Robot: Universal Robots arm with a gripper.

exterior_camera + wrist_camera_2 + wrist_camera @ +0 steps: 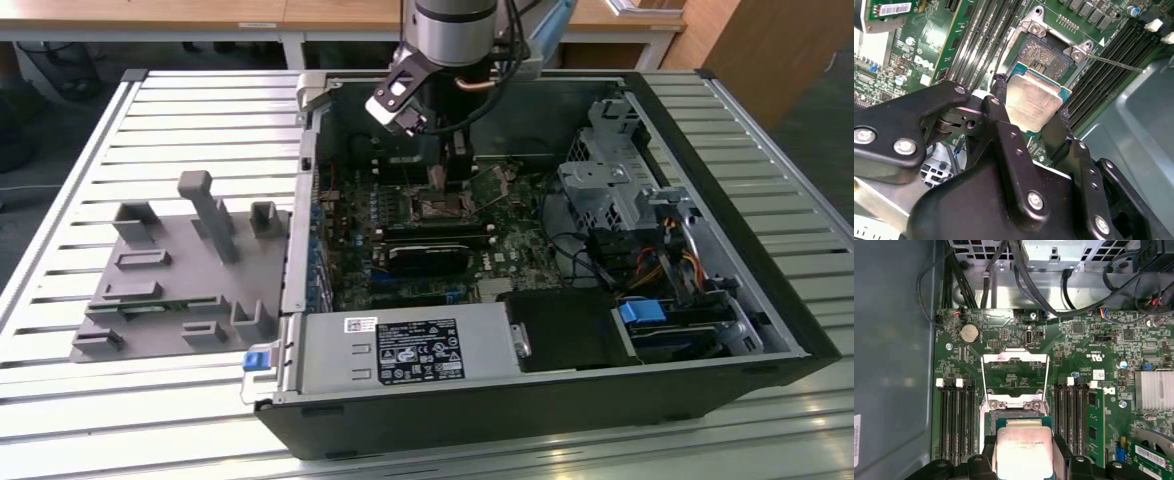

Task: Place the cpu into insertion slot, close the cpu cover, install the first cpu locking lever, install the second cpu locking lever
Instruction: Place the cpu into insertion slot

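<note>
Placement of the chip is the step in hand. Our black, link-jointed metal claw (1030,104) is clamped on the cpu (1036,95), a flat square chip with a dull silver-tan metal face on a thin green base, one finger on each of two opposite edges. It hangs just above and a little to one side of the insertion slot (1048,50), the dark square socket with a grey metal rim. As far as we can judge, the two are not touching.

In the first wrist view the cpu cover (986,380), a thin silvery frame with a square cut-out, lies open beyond the socket, so the way down looks free.

To do this well, we judge, the chip should be level, with its edges parallel to the rim, and go straight down without sliding, since the socket's contact field looks fine-grained and delicate. Long black ribbed memory slots (956,420) flank the socket on the glossy green circuit board (1069,347).
</note>
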